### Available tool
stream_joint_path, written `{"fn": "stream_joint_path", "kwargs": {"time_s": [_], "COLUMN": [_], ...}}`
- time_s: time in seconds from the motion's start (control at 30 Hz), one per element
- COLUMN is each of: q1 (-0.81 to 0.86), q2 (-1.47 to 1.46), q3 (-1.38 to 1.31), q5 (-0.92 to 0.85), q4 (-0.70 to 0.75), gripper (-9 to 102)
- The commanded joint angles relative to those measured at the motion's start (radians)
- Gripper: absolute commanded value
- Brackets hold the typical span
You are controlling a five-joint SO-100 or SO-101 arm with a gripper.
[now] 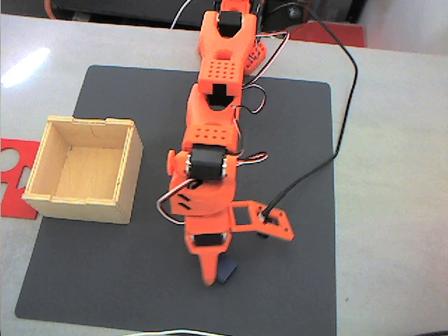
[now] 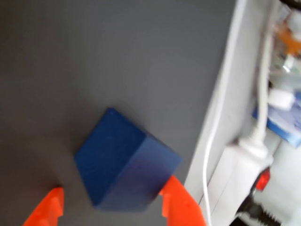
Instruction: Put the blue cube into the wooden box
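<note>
Wrist view: hand [image 2: 110, 207] is straddling the blue cube [image 2: 124, 162], fingers parted, gripping nothing yet.
Cube is sitting skewed on the dark mat [image 1: 294, 140], right of the wooden box [image 1: 84, 168]; squaring the fingers to its faces before closing looks wise.

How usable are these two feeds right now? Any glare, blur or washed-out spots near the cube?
Fixed view: glare patch on the table upper left, soft overall; the blue cube is mostly hidden under the gripper. Wrist view: motion-blurred, the cube still readable, the right edge overexposed.
</note>
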Motion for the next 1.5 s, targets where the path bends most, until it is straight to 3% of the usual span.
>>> {"fn": "stream_joint_path", "kwargs": {"time_s": [0.0, 0.1, 0.6, 0.97, 1.33, 1.47], "q1": [-0.011, -0.011, -0.098, -0.058, -0.098, -0.117], "q2": [0.077, 0.092, 0.074, 0.054, 0.034, 0.041], "q3": [-0.014, -0.014, -0.012, 0.021, 0.044, 0.044], "q5": [-0.020, -0.026, -0.055, -0.095, -0.152, -0.160], "q4": [0.067, 0.132, 0.067, 0.132, 0.126, 0.132], "gripper": [25, 25, 25, 27, 0, 0]}}
